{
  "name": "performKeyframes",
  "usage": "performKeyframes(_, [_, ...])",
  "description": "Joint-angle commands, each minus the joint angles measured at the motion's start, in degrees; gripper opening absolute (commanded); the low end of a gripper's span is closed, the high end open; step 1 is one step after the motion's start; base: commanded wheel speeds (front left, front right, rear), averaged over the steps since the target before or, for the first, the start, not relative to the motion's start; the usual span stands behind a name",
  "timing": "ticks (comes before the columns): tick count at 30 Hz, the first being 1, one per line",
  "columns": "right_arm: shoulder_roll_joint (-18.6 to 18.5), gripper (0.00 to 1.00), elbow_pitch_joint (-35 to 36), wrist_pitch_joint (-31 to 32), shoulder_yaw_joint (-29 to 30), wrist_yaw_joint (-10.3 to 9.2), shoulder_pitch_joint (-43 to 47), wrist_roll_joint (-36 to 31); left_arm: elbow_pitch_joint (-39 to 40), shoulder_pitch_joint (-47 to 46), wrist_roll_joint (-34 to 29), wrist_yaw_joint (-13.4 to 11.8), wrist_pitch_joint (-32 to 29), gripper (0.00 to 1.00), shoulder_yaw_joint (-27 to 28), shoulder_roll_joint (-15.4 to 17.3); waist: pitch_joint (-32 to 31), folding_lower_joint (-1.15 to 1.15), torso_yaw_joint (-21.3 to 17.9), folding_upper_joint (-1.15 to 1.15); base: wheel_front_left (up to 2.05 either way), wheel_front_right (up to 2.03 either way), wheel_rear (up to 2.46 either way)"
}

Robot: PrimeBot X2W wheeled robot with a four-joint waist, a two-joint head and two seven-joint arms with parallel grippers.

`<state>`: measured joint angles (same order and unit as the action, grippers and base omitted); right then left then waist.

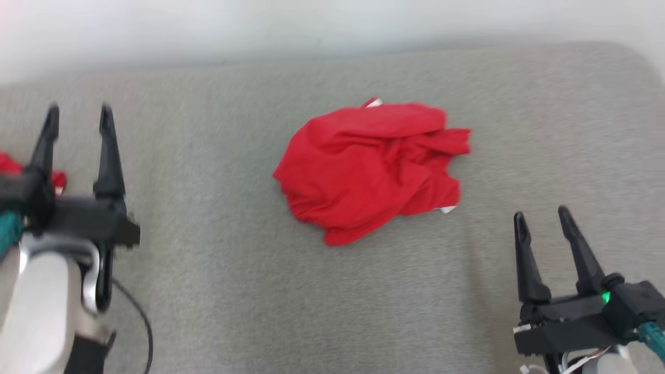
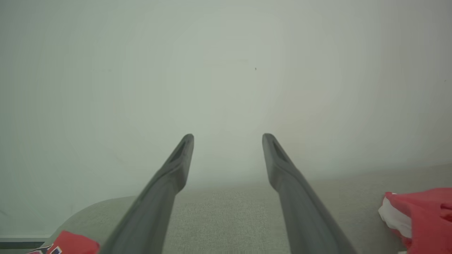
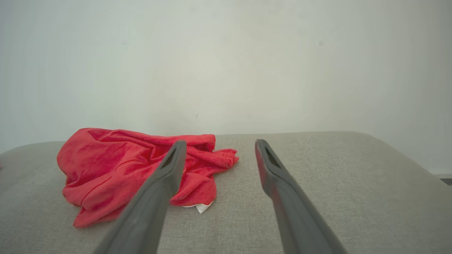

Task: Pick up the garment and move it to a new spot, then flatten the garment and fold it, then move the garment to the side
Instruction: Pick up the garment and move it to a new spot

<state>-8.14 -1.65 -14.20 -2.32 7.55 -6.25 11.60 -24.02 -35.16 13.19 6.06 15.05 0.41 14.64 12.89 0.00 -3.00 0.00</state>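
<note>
A crumpled red garment [image 1: 366, 166] lies in a heap near the middle of the grey cushioned surface [image 1: 218, 291]; a bit of white label peeks out at its edges. In the right wrist view the garment [image 3: 116, 169] sits ahead and to the left of the fingers. The left wrist view catches the garment's edge [image 2: 423, 215] at the far right. My left gripper [image 1: 78, 117] hovers open at the far left, well away from it. My right gripper [image 1: 540, 215] stands open at the lower right, short of the heap, with nothing between its fingers.
Another piece of red cloth [image 1: 10, 166] lies at the left edge behind my left gripper, and its corner [image 2: 67, 243] shows in the left wrist view. A pale wall [image 1: 311, 21] runs along the far edge. The surface rounds off at its right corner [image 1: 639, 62].
</note>
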Motion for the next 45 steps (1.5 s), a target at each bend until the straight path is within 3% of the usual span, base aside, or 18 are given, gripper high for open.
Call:
performKeyframes(1, [0.2,1.0,-0.5,-0.4,0.0,-0.13,0.9,0.5,0.8,2.1,-0.2,0.1,0.2,1.0,0.6,0.1,-4.4,0.0,-4.1,0.0,0.0,0.0,0.0])
performKeyframes(6, [0.8,1.0,-1.6,-0.9,0.4,-0.13,2.3,0.6,6.4,10.7,-0.6,-0.1,0.2,1.0,1.7,-1.5,-6.3,0.0,-4.7,0.0,0.0,0.0,0.0])
performKeyframes(13, [0.9,1.0,-3.2,-1.0,1.1,-0.13,4.0,0.8,9.7,19.5,-0.2,0.2,0.2,1.0,1.4,-4.3,-8.2,0.0,-2.3,0.0,0.0,0.0,0.0])
performKeyframes(28, [-0.4,1.0,-6.2,-1.0,-0.6,-0.13,4.5,2.5,17.4,31.9,-1.3,0.9,0.2,1.0,2.2,-7.9,-9.6,0.0,0.9,0.0,0.0,0.0,0.0])
performKeyframes(45, [-0.8,1.0,-7.7,-1.0,-1.0,-0.13,5.1,3.1,18.6,36.4,-2.1,1.3,0.2,1.0,1.9,-9.8,-10.3,0.0,1.8,0.0,0.0,0.0,0.0])
